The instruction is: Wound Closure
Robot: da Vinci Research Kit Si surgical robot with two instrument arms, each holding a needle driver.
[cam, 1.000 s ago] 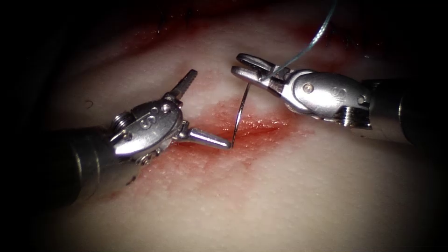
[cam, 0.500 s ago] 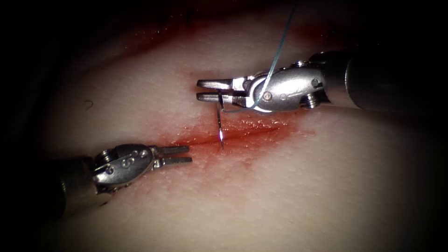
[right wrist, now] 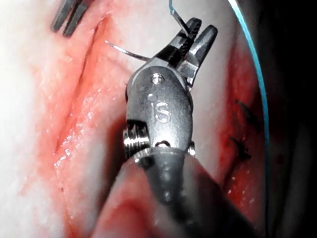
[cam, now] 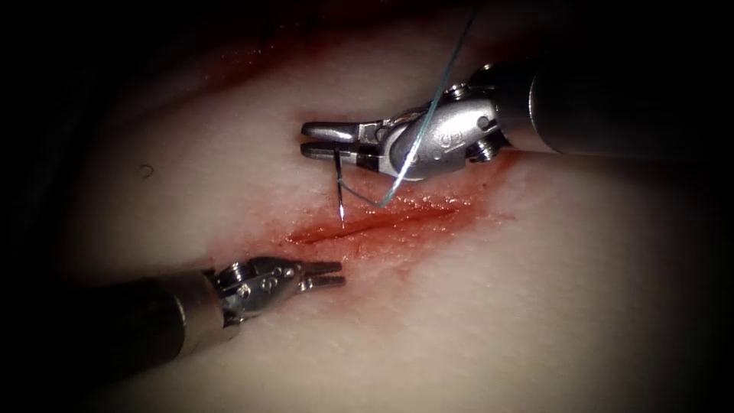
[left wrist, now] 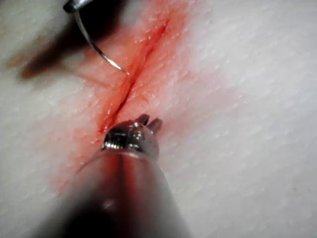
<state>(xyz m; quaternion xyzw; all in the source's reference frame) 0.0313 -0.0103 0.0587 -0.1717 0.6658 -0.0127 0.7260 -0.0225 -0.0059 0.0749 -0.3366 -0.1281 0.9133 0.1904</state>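
The cut runs across the pale tissue, ringed by red fluid. My right tool comes in beyond the cut, jaws shut on the curved needle near its thread end. The needle hangs down with its tip at the far lip of the cut, toward the left end; I cannot tell whether it pierces. Blue thread loops under the right tool and rises out of view. My left tool lies on the near side by the cut's left end, jaws slightly apart, holding nothing. Needle, left tool, right tool.
A small dark mark sits on the tissue at the far left. Red fluid stains the tissue's far edge. Dark thread ends lie in a red patch beside the right tool's shaft.
The left tool's jaws went from wide open at the needle's tip to nearly closed and drew back to the near side. The right tool carried the needle leftward.
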